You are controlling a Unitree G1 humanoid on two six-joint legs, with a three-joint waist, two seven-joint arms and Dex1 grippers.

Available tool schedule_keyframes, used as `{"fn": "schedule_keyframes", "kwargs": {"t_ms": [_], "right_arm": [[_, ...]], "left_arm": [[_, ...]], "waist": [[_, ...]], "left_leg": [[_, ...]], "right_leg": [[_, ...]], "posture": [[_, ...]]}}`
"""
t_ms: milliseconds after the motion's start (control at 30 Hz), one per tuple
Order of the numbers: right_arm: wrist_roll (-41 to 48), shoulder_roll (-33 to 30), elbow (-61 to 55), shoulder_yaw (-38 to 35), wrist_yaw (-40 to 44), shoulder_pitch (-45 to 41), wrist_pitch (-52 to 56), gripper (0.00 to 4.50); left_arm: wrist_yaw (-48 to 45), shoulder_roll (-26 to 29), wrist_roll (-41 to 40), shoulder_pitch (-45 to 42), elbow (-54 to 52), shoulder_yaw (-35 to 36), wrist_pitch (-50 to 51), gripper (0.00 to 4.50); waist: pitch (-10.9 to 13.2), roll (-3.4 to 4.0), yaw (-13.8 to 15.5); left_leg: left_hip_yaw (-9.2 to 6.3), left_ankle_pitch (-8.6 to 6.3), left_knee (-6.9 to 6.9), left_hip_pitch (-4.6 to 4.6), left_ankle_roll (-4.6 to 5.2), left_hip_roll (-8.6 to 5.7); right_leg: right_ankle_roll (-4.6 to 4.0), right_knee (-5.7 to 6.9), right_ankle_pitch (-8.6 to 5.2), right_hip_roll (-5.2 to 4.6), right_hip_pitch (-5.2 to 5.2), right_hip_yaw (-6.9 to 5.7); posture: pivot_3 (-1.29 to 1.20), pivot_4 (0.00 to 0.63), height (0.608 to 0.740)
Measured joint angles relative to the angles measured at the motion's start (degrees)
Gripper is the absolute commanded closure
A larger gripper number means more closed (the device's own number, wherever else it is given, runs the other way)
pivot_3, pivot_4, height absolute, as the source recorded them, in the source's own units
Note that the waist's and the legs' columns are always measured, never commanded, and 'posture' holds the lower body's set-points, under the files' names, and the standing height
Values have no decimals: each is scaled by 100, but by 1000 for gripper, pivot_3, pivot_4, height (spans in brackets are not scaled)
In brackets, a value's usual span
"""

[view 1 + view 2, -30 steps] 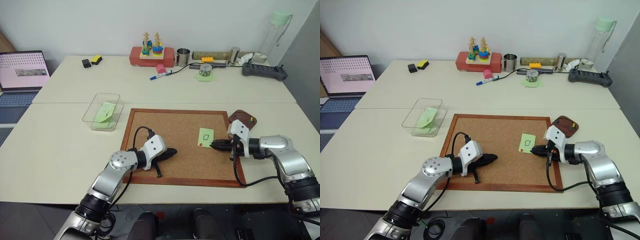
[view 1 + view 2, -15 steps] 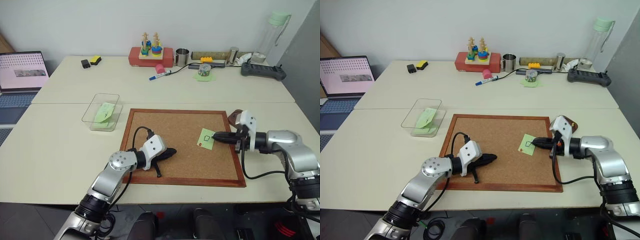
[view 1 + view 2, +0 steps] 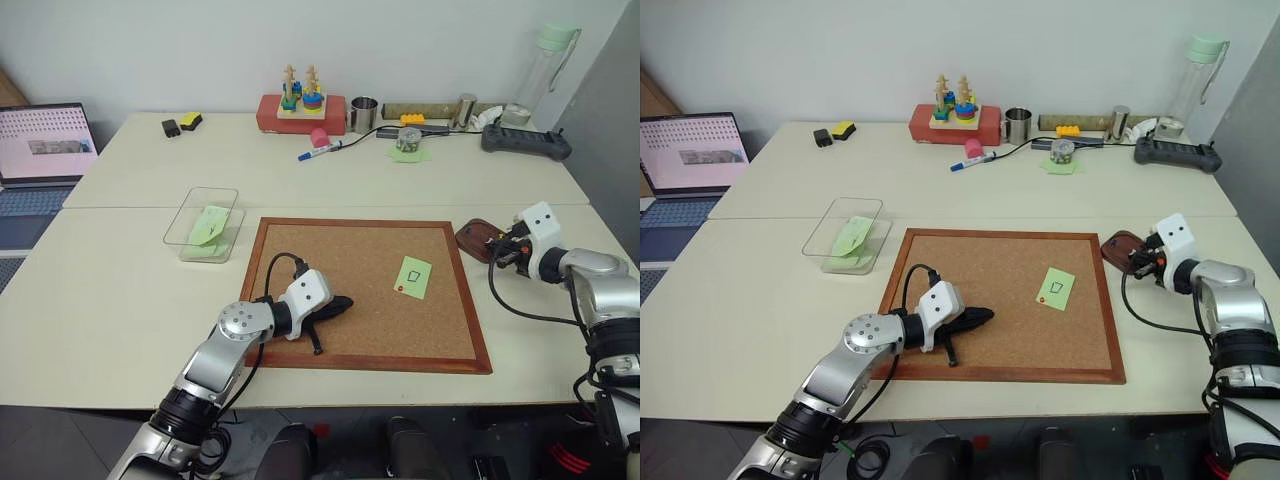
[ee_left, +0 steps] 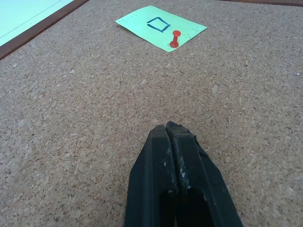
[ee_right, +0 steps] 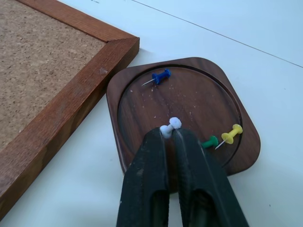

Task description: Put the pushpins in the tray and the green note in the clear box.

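Note:
The green note [image 3: 412,276], marked with a black rectangle, lies on the cork board [image 3: 330,260] with a red pushpin [image 3: 400,290] stuck in its corner; both show in the left wrist view too (green note [image 4: 161,27], red pushpin [image 4: 175,39]). My left gripper [image 4: 166,128] rests shut and empty on the cork, well short of the note. My right gripper [image 5: 170,135] hovers over the dark wooden tray [image 5: 199,104], shut on a white pushpin [image 5: 171,126]. Blue [image 5: 160,76], green [image 5: 209,141] and yellow [image 5: 231,134] pushpins lie in the tray. The clear box [image 3: 205,222] stands left of the board.
Pale green notes lie inside the clear box. A laptop [image 3: 45,140] sits at the far left. Along the back edge stand a red box with a stacking toy [image 3: 303,108], a metal cup [image 3: 365,113], a marker [image 3: 320,152], a bottle [image 3: 545,75] and a controller [image 3: 527,141].
My right gripper left the note's right edge and swung right and away to above the tray. The note turned slightly. The left arm stayed still.

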Motion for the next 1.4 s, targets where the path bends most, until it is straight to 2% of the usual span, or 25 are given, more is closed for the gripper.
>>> {"fn": "schedule_keyframes", "kwargs": {"t_ms": [133,300,400,500,600,733,1000,1200,1233,1267,1400], "right_arm": [[-9,42,42,-3,5,-29,-90,2615],[-7,-41,-64,-7,162,-49,-200,1807],[6,-368,-645,103,667,130,-326,1807],[235,-587,-1785,294,1462,540,-211,1807],[543,-571,-2744,534,1936,944,45,1807],[713,-395,-3422,762,2068,1160,219,1807],[345,314,-3220,1359,1714,1172,-62,1807],[203,472,-2788,1366,1649,1165,-419,1807],[198,504,-2734,1371,1650,1164,-450,2170],[189,533,-2683,1377,1651,1163,-495,2246],[159,621,-2547,1377,1654,1094,-600,3033]], "left_arm": [[2,2,0,-1,-4,1,0,4500],[5,6,4,1,-11,1,0,4500],[3,8,5,2,-17,-2,-1,4500],[0,21,6,1,-7,2,-2,4500],[9,22,12,-16,7,3,-4,4500],[3,23,13,-15,13,5,-6,4500],[1,22,13,-14,4,3,-6,4500],[5,26,13,2,-13,9,-4,4500],[7,26,13,4,-15,9,-4,4500],[8,26,13,6,-16,10,-4,4500],[10,27,13,12,-16,13,-4,4500]], "waist": [[0,0,4],[0,1,3],[-1,2,5],[-1,2,-3],[-1,3,-1],[-2,1,-3],[-3,0,5],[-3,0,3],[-3,0,2],[-3,0,2],[-3,0,-2]], "left_leg": [[-1,0,0,-1,0,0],[-2,0,0,-1,0,-1],[-5,0,-3,-2,0,1],[-13,0,-3,-1,0,2],[-20,0,1,-1,0,2],[-18,0,2,1,0,4],[-22,0,0,0,-1,2],[-22,0,-1,2,-1,4],[-22,0,-1,2,-1,4],[-21,0,-1,1,-1,3],[-21,0,-1,2,-1,4]], "right_leg": [[0,1,0,0,0,-1],[0,1,0,0,0,-1],[1,0,0,1,0,-6],[2,1,-1,2,2,-8],[26,0,-15,1,3,-4],[27,0,-15,0,2,-3],[5,-1,-3,0,0,-6],[3,0,-2,1,-1,-6],[2,0,-2,1,-1,-6],[2,0,-1,1,-1,-5],[2,0,-1,1,-1,-5]], "posture": [[0,150,740],[0,150,740],[0,150,740],[0,150,740],[0,150,740],[0,150,740],[0,150,740],[0,150,740],[0,150,740],[0,150,740],[0,150,740]]}}
